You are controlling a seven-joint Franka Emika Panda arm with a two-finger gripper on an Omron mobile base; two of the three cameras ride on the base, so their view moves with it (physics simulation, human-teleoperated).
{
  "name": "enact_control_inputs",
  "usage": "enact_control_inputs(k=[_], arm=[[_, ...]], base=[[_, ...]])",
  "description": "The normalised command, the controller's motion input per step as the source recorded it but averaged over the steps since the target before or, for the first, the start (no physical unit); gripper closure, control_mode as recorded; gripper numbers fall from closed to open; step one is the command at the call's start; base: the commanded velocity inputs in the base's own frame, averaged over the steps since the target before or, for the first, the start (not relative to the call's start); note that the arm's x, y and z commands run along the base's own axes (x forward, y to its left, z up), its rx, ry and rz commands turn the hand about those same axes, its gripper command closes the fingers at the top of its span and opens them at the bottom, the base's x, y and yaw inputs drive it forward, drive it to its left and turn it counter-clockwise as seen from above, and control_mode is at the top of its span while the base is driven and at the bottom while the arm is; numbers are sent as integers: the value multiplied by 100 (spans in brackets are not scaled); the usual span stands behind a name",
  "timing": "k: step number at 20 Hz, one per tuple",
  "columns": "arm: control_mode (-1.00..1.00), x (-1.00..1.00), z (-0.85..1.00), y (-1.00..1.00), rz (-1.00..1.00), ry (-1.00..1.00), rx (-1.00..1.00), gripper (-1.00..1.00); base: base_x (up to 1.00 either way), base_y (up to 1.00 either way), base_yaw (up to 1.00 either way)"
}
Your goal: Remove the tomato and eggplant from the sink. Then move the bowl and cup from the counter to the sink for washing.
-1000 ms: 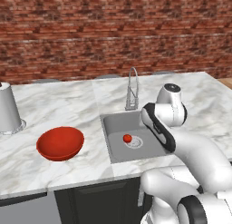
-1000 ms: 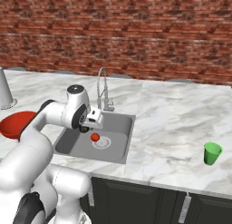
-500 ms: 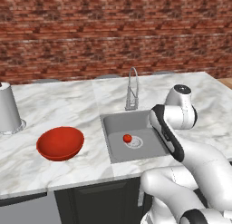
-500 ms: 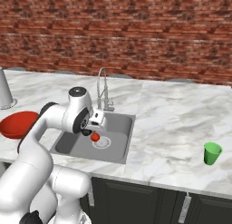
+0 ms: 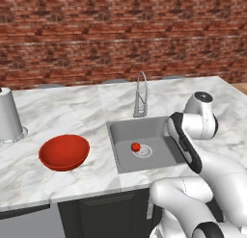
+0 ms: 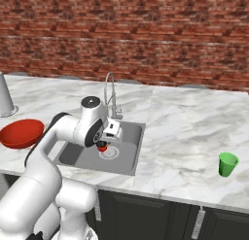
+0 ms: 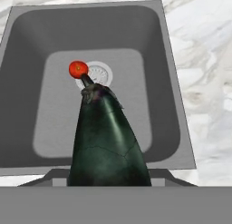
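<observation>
even, bright rendered light; soft shadows under the bowl [image 5: 64, 152] and inside the sink [image 7: 27, 60]; faint sheen on the eggplant [image 7: 108, 141]; base views coarse, no blur or glare

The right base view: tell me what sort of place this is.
A kitchen, and a rendered one by its look. A grey sink with a curved faucet is set into a marble counter over dark cabinets, with a brick wall behind.

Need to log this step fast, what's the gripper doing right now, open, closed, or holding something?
Gripper: closed on the eggplant, held above the sink; the tomato lies by the drain.
</observation>
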Motion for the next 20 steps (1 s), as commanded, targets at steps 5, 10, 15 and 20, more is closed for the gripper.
enact_control_inputs(k=[5, 10, 15, 20], arm=[[-100, 8, 0, -34, 0, 0, -5, 100], [-100, 12, 0, -33, 0, 0, -3, 100], [-100, 9, 0, -35, 3, 0, 0, 100], [-100, 7, 0, -34, 7, 0, 0, 100]], base=[[0, 0, 0], [0, 0, 0], [0, 0, 0], [0, 0, 0]])
